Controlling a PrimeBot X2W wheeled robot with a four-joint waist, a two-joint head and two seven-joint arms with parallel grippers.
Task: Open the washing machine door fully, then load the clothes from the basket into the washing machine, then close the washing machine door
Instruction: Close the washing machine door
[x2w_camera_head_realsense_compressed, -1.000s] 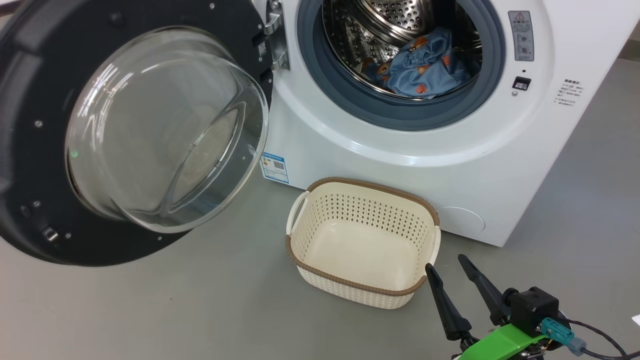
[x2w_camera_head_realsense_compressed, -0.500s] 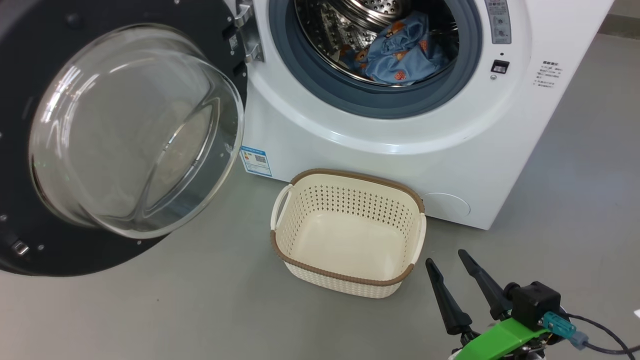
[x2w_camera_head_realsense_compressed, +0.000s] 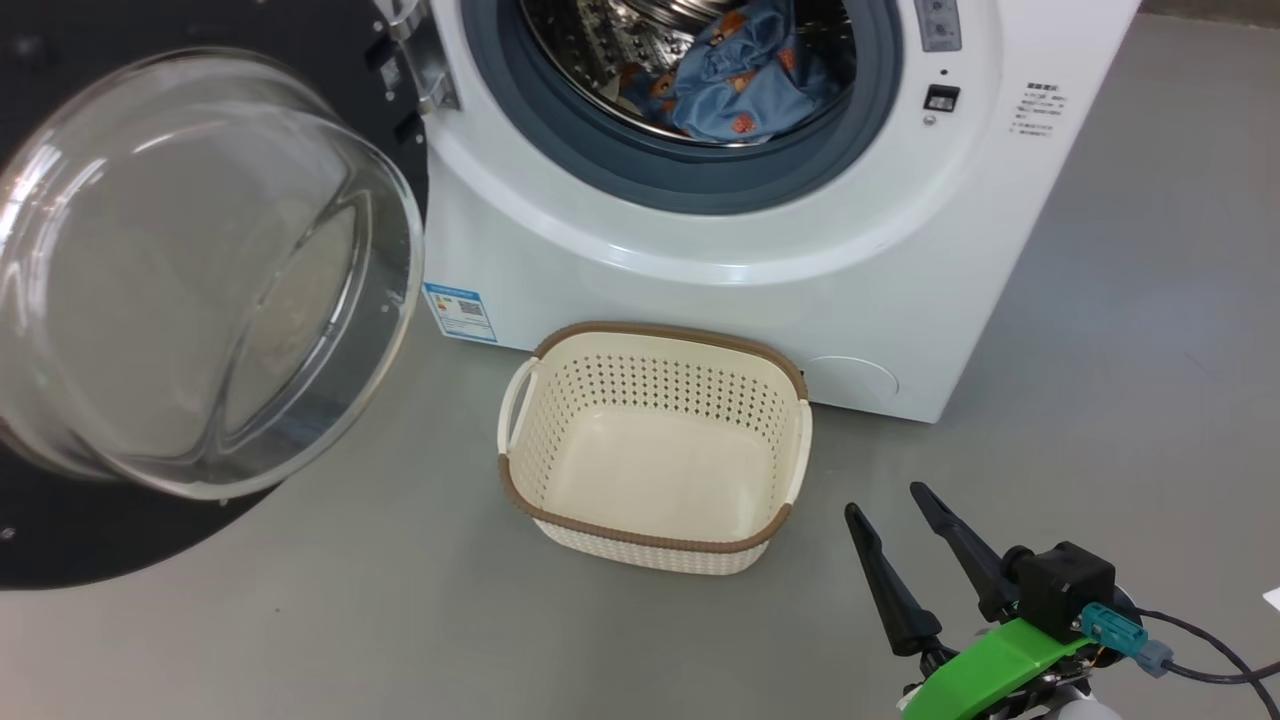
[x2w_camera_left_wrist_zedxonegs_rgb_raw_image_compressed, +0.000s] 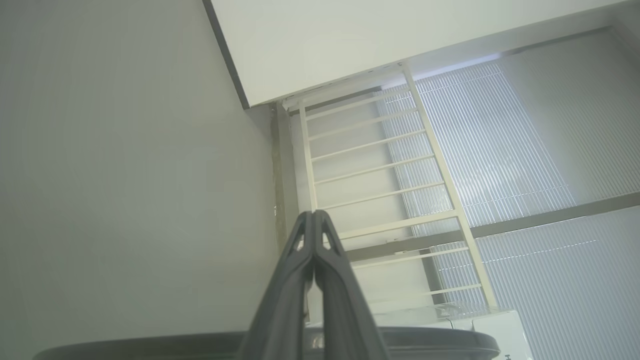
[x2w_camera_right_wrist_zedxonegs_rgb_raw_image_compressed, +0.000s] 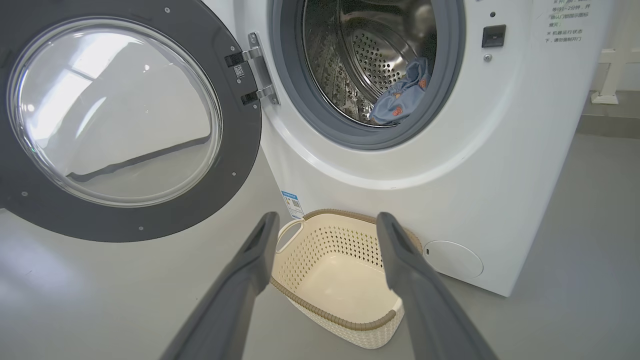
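The right gripper (x2w_camera_head_realsense_compressed: 882, 498) sits at the lower right of the head view. Its two long dark fingers are spread apart with nothing between them, and they point up toward the small cream plastic basket with holes in its sides and a brown rim (x2w_camera_head_realsense_compressed: 660, 328). The left gripper (x2w_camera_left_wrist_zedxonegs_rgb_raw_image_compressed: 314, 214) has its fingers pressed tight together around nothing. In its own view it points up at a pale wall and a white frame with bars (x2w_camera_left_wrist_zedxonegs_rgb_raw_image_compressed: 380, 165). The basket stands on the grey floor (x2w_camera_head_realsense_compressed: 350, 620) just in front of the big white boxy washing machine (x2w_camera_head_realsense_compressed: 700, 290), and it is empty. The light blue clothes with little orange-brown bears (x2w_camera_head_realsense_compressed: 735, 85) lie inside the shiny steel drum with holes (x2w_camera_right_wrist_zedxonegs_rgb_raw_image_compressed: 380, 55), at the top middle of the head view. I think no cloth hangs over the grey rubber ring (x2w_camera_head_realsense_compressed: 690, 190). So loading looks done, and the job left is to shut the large round black washing machine door with the bulging clear glass bowl (x2w_camera_head_realsense_compressed: 190, 270), which stands wide open at the left. To do that well, a gripper should push on the black ring, far from the silver hinge (x2w_camera_head_realsense_compressed: 430, 70), not on the glass. It should swing the door slowly and press until it catches. It should also watch that the door's bottom edge does not bump the basket.
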